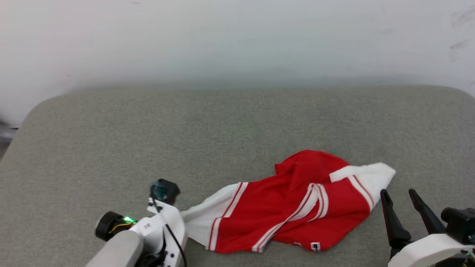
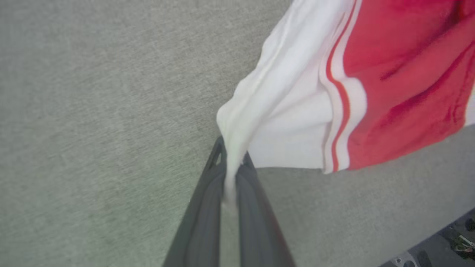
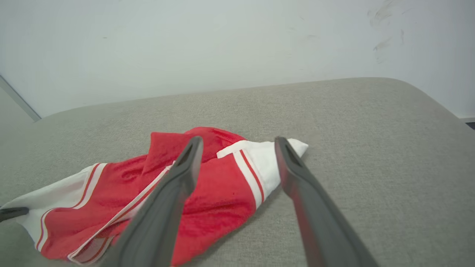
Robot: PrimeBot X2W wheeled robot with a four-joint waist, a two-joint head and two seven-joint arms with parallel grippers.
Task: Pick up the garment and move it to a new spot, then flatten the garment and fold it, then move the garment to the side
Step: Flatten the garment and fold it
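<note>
The garment (image 1: 293, 202) is a red jersey with white sleeves and red-and-white striped trim, lying crumpled on the grey cushion toward its front right. In the left wrist view my left gripper (image 2: 232, 163) is shut on the garment (image 2: 389, 85), pinching the tip of one white sleeve (image 2: 282, 107). In the head view that arm's white wrist (image 1: 163, 226) sits at the sleeve's left end, fingers hidden. My right gripper (image 1: 400, 193) stands open just right of the garment's other white sleeve (image 1: 371, 176); its spread fingers frame that sleeve (image 3: 263, 163) in the right wrist view.
The wide grey upholstered surface (image 1: 185, 129) stretches left and back from the garment. A pale wall (image 1: 237, 40) rises behind it. The cushion's rounded corners lie at the far left and far right, and its front edge is close under both arms.
</note>
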